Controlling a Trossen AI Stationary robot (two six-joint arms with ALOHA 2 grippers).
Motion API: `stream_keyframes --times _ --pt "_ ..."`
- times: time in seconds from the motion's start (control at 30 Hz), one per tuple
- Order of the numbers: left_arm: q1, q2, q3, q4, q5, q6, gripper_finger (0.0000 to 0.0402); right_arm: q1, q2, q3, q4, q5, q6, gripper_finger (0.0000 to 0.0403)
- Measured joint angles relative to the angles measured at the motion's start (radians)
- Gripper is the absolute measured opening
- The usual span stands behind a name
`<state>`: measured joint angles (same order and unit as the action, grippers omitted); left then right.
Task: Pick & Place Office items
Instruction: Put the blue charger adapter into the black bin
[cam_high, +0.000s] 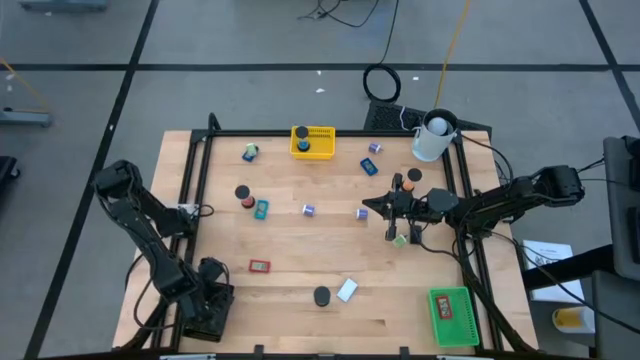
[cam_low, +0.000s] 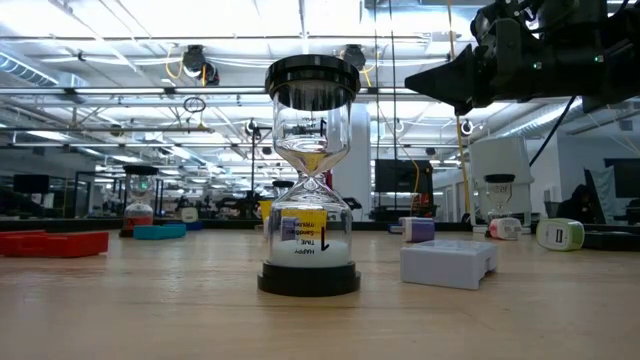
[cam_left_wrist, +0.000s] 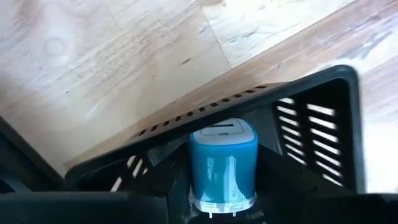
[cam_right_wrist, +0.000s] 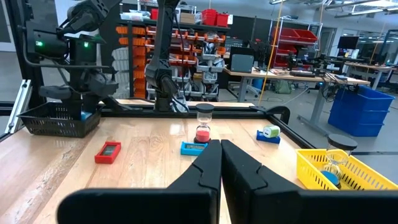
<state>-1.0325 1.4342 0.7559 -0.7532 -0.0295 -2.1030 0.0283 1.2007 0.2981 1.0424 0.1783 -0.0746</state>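
Tabletop (cam_high: 300, 250): pale wood, framed by dark rails; the office items are scattered across it.

Black mesh tray (cam_high: 205, 300): set at the near left corner, under the left arm. In the left wrist view its slotted wall (cam_left_wrist: 311, 118) is seen beyond the held piece.

Green mesh tray (cam_high: 452, 316): near right corner. Yellow mesh tray (cam_high: 312, 141): far edge, middle, with a small hourglass inside as seen from the right wrist.

Left gripper (cam_left_wrist: 221, 205): poised over the black mesh tray, clenched on a blue block (cam_left_wrist: 222, 160). The block is held upright, long axis along the gripper, its bottom end pointing into the tray. The coming move is judged to turn on this one relation: block straight above the tray's interior, so a release would suffice.

Right gripper (cam_high: 368, 208): raised over the right middle of the tabletop, fingers pressed together with nothing between them (cam_right_wrist: 221, 163).

Loose items nearest the right gripper: a purple block (cam_high: 362, 213) just beside its tip, a green block (cam_high: 400, 240) near its flank. The right arm is plainly the nearer one to both.

Items nearer the left arm: red block (cam_high: 259, 266), black-capped hourglass (cam_high: 321, 296), white block (cam_high: 346, 290), all well apart from the black mesh tray.
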Motion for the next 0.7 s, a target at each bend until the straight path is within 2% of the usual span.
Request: stream_keyframes --times 0.1,0.5,0.7 --pt "0.000 0.028 0.000 0.001 0.045 0.004 0.0157 0.000 0.000 0.000 0.000 0.000 0.000 0.0000" --pt "0.005 0.040 0.000 0.000 0.073 0.030 0.0159 0.000 0.000 0.000 0.000 0.000 0.001 0.0000" --pt "0.032 0.036 0.000 0.000 0.110 0.104 0.0207 0.000 0.000 0.000 0.000 0.000 0.002 0.0000"
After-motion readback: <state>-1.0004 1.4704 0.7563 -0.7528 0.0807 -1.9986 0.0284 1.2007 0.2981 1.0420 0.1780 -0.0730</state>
